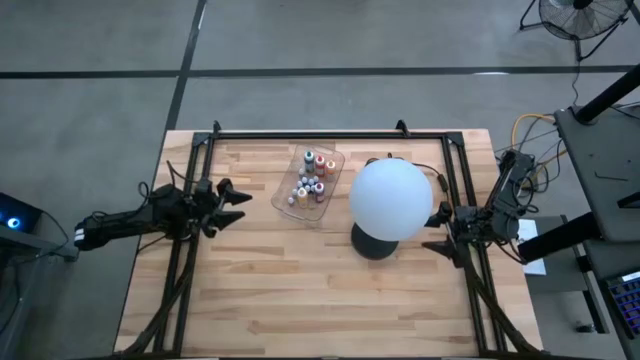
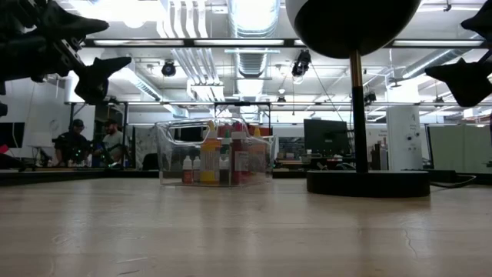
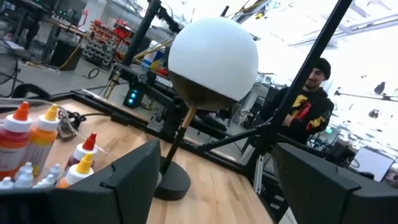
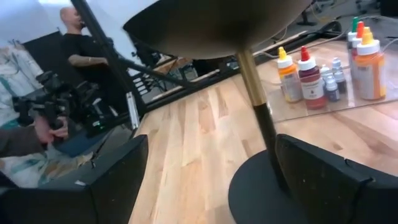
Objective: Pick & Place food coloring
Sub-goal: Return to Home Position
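Small red, yellow and green food coloring bottles (image 1: 312, 180) stand inside clear plastic tray (image 1: 283, 204). Left gripper (image 1: 240, 206), right gripper (image 1: 438, 228): fingers spread wide, empty, at opposite table sides.

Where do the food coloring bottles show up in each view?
High view: food coloring bottles upper centre, in the clear tray.
Low view: centre-left, mid-height.
Left wrist view: left edge.
Right wrist view: upper right.
Shared landmark: white globe lamp, beside them in all four.

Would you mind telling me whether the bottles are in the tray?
In: the bottles stand upright inside the clear tray.
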`<control>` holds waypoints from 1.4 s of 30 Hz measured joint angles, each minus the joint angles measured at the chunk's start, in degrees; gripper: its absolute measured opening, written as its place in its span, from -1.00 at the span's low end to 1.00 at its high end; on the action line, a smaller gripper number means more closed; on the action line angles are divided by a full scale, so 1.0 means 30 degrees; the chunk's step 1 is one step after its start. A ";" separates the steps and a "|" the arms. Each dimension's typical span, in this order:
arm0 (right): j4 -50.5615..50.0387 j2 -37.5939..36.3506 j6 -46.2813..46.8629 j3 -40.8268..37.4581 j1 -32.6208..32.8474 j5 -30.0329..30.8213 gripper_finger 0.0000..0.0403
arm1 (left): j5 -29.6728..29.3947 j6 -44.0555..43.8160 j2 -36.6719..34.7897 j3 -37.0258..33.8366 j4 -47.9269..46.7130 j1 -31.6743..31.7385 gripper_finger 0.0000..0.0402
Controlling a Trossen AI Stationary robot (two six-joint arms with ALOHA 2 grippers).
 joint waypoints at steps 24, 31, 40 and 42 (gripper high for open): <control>-0.0872 0.0783 0.1719 0.0066 -0.0127 0.6818 0.74 | -0.2740 0.0227 0.1379 -0.0022 -0.3320 0.0007 0.39; -0.0847 0.0769 0.1712 0.0066 -0.0175 0.6394 0.71 | -0.2740 0.0207 0.1559 -0.0029 -0.3313 0.0000 0.39; -0.0831 0.0769 0.1712 0.0066 -0.0160 0.6272 0.72 | -0.2740 0.0198 0.1559 0.0029 -0.3335 0.0000 0.39; -0.0826 0.0769 0.1712 0.0066 -0.0160 0.6272 0.73 | -0.2740 0.0197 0.1559 0.0029 -0.3326 0.0000 0.39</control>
